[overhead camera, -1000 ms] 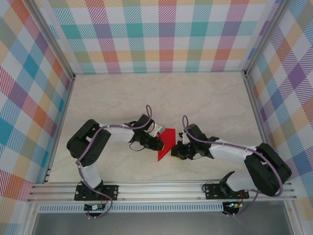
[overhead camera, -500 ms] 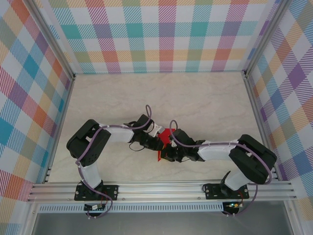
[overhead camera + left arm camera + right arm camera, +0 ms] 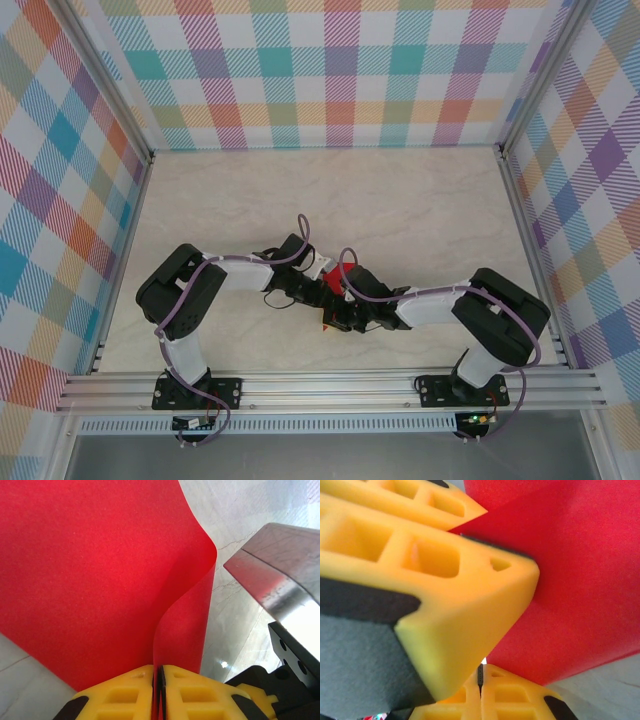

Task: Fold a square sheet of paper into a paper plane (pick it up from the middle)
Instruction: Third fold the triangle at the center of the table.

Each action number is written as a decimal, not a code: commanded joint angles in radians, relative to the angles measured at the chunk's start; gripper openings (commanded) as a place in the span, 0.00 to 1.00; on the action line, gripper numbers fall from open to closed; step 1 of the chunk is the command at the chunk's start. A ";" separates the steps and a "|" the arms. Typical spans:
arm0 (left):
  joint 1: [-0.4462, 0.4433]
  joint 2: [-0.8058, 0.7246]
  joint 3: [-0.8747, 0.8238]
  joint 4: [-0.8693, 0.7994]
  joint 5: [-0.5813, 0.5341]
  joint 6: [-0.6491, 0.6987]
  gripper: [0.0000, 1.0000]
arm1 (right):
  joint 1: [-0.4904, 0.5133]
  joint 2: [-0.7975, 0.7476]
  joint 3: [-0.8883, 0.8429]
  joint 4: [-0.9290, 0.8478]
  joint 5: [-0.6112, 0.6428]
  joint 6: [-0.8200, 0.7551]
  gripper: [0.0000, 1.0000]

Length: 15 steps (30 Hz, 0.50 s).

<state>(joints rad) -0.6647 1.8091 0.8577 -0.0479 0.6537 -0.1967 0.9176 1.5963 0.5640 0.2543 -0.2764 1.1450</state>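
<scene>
The square sheet of paper (image 3: 90, 570) is bright red and stands bent, one flap curling up off the table. My left gripper (image 3: 157, 672) is shut on its lower edge, the yellow fingers pinching the fold. From above, the left gripper (image 3: 325, 293) and right gripper (image 3: 338, 312) meet over the sheet (image 3: 327, 320), which they mostly hide. In the right wrist view my right gripper (image 3: 480, 675) is shut, its pads together with no paper between them. It sits just below the left gripper's fingers (image 3: 445, 580) and close against the red paper (image 3: 580, 580).
The marble-patterned tabletop (image 3: 400, 200) stretches behind the arms, boxed in by checked walls (image 3: 330, 70). An aluminium rail (image 3: 330, 385) runs along the near edge. A metal part of the right arm (image 3: 272, 575) hangs close beside the paper.
My right arm has swung left from beside the sheet to right against the left gripper, covering most of the paper from above, and its jaws have closed. The left gripper has kept its grip.
</scene>
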 commanded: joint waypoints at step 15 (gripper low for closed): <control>0.005 0.048 -0.033 -0.045 -0.025 0.026 0.12 | 0.004 -0.058 -0.032 0.050 0.022 -0.016 0.07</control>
<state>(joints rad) -0.6621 1.8130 0.8577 -0.0463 0.6647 -0.1928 0.9192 1.5864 0.5457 0.2924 -0.2687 1.1439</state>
